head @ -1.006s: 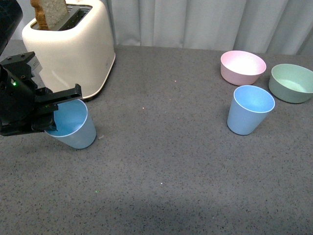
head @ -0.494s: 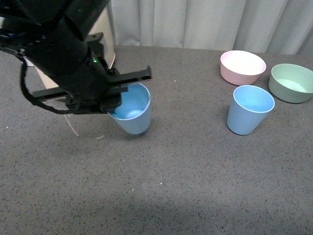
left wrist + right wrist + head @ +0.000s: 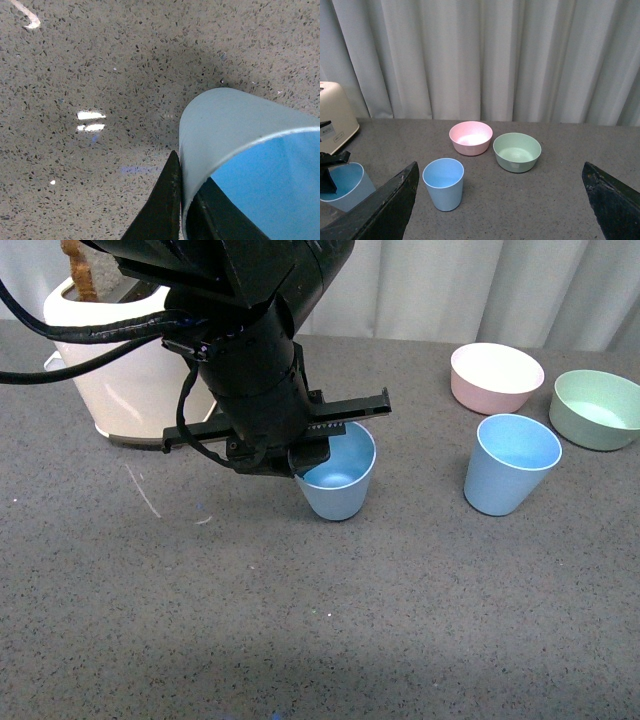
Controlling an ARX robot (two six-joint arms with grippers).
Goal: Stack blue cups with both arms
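Observation:
My left gripper [image 3: 318, 445] is shut on the rim of a light-blue cup [image 3: 338, 480] and holds it tilted just above the grey table, at about the centre of the front view. In the left wrist view the two black jaws pinch the cup's wall [image 3: 215, 125], one inside, one outside. The second blue cup [image 3: 510, 466] stands upright to the right, also in the right wrist view [image 3: 443, 184]. My right gripper [image 3: 501, 200] is open and empty, raised in front of that cup, on the near side; it is out of the front view.
A cream toaster [image 3: 130, 380] with toast stands at the back left. A pink bowl [image 3: 496, 376] and a green bowl [image 3: 597, 408] sit at the back right, behind the standing cup. A grey curtain hangs behind the table.
My left arm has carried the held blue cup from beside the toaster rightward towards the table's middle, closer to the standing cup. The standing cup and bowls have not moved.

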